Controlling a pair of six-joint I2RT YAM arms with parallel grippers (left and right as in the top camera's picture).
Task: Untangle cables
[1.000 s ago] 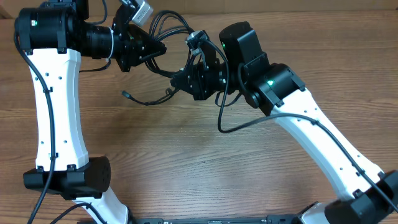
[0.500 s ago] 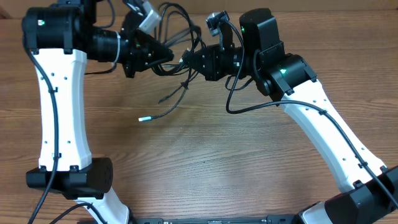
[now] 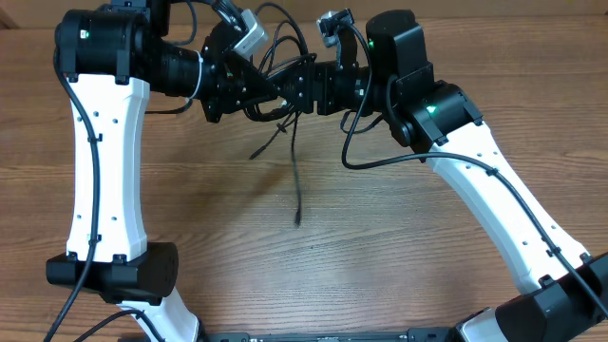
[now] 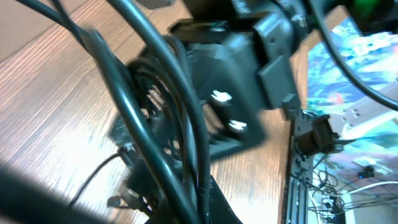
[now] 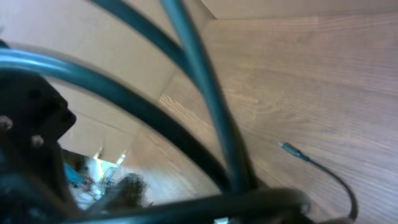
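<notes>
Held the cables [image 3: 283,95] bunched between the left tool [image 3: 258,92] and right tool [image 3: 302,85], above the surface [image 3: 361,256], so one loose end dangled free. The left tool was clamped on the cables; could not tell whether the right tool was clamped (too blurry).

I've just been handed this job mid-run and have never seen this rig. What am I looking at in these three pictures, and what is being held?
Two white robot arms with black two-finger grippers work at a wooden table. The wide picture comes from a fixed camera overhead, and the robot's left arm is on the left of it. The two blurry close-ups come from a camera on each wrist. The left gripper and right gripper meet nose to nose at the far side. The cables, a bundle of thin black cords, are raised between them with loose strands dangling. The left gripper is clamped on the cables, but the bundle hides the right one's jaws, so I cannot tell whether it is clamped. A loose plug end shows over the wood in the right wrist picture.
</notes>
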